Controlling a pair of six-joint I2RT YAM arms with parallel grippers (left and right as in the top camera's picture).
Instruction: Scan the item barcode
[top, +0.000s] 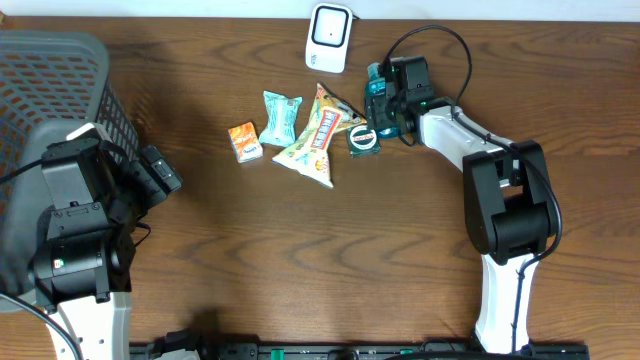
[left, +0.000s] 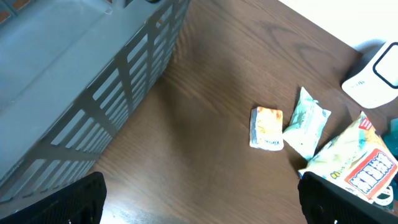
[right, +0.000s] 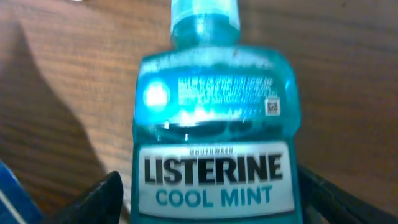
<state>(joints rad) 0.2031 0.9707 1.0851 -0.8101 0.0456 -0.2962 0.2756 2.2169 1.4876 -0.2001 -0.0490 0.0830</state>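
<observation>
Two grippers: left gripper (left: 205, 202) spread, empty; right gripper (right: 217, 199) straddles the mouthwash bottle (right: 214, 93) at the far edge of the table (top: 300, 260); whether it pinches, I cannot tell. The slick bottle could slip, spoiling the scan.

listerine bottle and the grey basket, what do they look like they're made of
Listerine bottle: looks like clear, blue-tinted plastic with a glossy finish; light glints off it and you can see through it. Grey basket: probably moulded plastic with a matte finish; the colour is even and the wall is a grid of regular slots.
</observation>
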